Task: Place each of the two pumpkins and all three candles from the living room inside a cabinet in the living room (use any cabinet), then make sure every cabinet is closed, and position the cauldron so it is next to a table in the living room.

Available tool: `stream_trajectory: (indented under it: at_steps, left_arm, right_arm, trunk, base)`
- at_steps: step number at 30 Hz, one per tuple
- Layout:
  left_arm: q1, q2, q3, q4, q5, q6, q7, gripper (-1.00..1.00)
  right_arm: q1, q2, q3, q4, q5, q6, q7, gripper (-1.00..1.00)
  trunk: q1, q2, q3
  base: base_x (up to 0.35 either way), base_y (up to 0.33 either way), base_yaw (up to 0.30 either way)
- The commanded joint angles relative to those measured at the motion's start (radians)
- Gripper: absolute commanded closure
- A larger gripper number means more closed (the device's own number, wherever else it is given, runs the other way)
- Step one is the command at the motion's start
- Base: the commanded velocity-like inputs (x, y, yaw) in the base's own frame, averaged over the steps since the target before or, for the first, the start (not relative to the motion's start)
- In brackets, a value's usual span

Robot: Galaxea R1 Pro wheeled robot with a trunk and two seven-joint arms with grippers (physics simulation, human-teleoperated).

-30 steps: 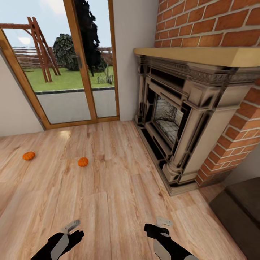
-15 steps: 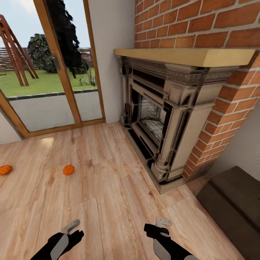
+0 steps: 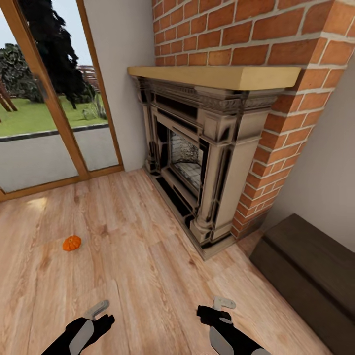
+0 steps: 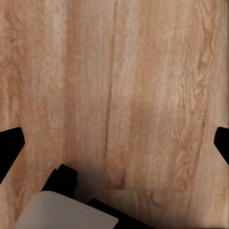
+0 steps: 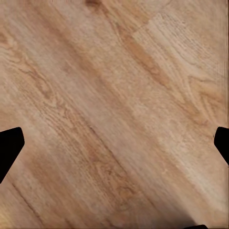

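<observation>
Both arms hang low over the wood floor (image 3: 148, 276): left gripper (image 4: 114, 143) and right gripper (image 5: 114, 143) spread wide, holding nothing (fingertips at the frame edges). Farther left lies one pumpkin (image 3: 72, 242); right, the dark cabinet (image 3: 310, 271); beyond, the brick fireplace (image 3: 207, 162).

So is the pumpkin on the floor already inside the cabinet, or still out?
Out. The pumpkin lies on the bare wooden floor near the glass door, far from the dark cabinet.
</observation>
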Motion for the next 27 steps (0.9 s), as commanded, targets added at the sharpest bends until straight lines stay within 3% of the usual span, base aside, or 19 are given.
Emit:
stream_trajectory:
  at_steps: [1,27]
  left_arm:
    - [0.000,0.001,-0.002,-0.003,0.010,0.004,0.007,-1.00]
    - [0.000,-0.001,-0.005,-0.003,0.006,0.003,0.007,-1.00]
  right_arm:
    - [-0.001,0.000,0.008,-0.001,-0.010,-0.002,-0.006,-1.00]
    - [-0.001,0.001,0.008,0.001,-0.010,-0.002,-0.005,-1.00]
  trunk:
    - [0.000,-0.001,-0.001]
    - [0.000,-0.001,-0.001]
  base:
    - [0.000,0.000,-0.281]
    - [0.000,0.000,-0.281]
